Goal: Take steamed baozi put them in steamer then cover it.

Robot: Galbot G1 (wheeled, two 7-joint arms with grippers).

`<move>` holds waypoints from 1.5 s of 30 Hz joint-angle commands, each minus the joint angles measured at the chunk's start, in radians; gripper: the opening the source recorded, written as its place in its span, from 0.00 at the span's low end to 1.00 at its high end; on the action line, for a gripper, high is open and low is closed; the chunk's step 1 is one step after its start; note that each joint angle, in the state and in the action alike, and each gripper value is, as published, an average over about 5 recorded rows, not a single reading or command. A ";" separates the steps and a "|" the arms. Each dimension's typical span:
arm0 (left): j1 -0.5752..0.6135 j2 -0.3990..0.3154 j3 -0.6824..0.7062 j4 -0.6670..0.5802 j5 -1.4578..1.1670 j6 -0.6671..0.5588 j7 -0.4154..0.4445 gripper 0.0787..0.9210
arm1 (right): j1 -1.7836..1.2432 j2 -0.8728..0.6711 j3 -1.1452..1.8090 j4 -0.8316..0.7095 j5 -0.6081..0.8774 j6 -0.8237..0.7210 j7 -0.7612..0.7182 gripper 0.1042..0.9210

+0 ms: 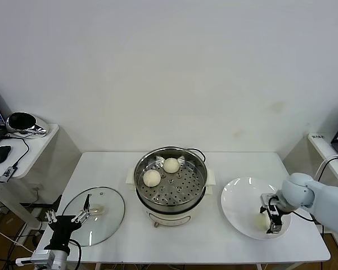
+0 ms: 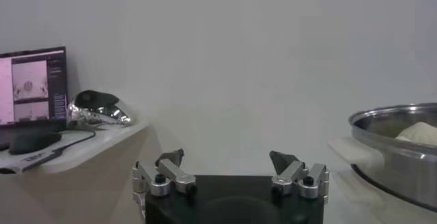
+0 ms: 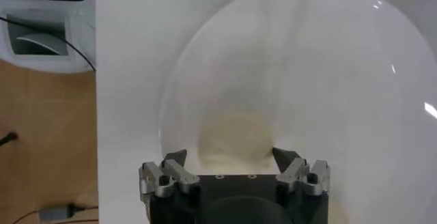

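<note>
The steamer (image 1: 157, 211) stands mid-table with two baozi on its perforated tray, one at the back (image 1: 171, 165) and one at the left (image 1: 152, 178). A third baozi (image 1: 261, 221) lies on the white plate (image 1: 239, 197) at the right. My right gripper (image 1: 271, 218) is down over it, open, with the bun (image 3: 232, 140) between its fingers in the right wrist view, and the gripper (image 3: 231, 156) is not closed on it. My left gripper (image 1: 79, 216) is open and empty, raised at the front left above the glass lid (image 1: 104, 225).
The left wrist view shows the steamer's rim (image 2: 399, 150) with a bun (image 2: 420, 132) inside, off to one side of the left gripper (image 2: 227, 157). A side table with a mouse (image 1: 0, 153) and cables stands at the far left. The plate's far side (image 3: 328, 75) is bare.
</note>
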 commanded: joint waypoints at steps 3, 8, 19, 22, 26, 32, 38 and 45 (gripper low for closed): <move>0.000 -0.002 -0.001 0.000 0.000 -0.002 -0.001 0.88 | -0.033 0.018 0.042 -0.024 -0.005 0.001 0.003 0.63; -0.002 -0.001 0.000 -0.001 0.000 -0.002 0.000 0.88 | 0.068 0.002 0.014 -0.004 0.029 0.007 -0.012 0.60; -0.011 0.012 0.005 0.000 -0.002 -0.001 -0.001 0.88 | 0.454 0.018 -0.062 0.000 0.189 0.018 -0.076 0.60; -0.013 0.019 0.003 0.001 -0.003 -0.002 -0.001 0.88 | 0.599 0.071 -0.113 -0.031 0.233 0.045 -0.099 0.60; -0.013 0.025 0.000 -0.001 -0.006 -0.002 -0.001 0.88 | 0.766 0.176 -0.189 -0.064 0.289 0.083 -0.116 0.60; -0.017 0.027 -0.004 0.000 -0.007 -0.003 -0.001 0.88 | 0.854 0.357 -0.274 -0.028 0.390 0.152 -0.104 0.60; -0.018 0.022 -0.013 0.004 -0.008 -0.006 -0.002 0.88 | 0.829 0.513 -0.342 0.035 0.429 0.277 -0.061 0.61; -0.019 0.009 -0.020 0.000 -0.009 -0.007 -0.003 0.88 | 0.779 0.661 -0.429 0.023 0.306 0.447 -0.032 0.62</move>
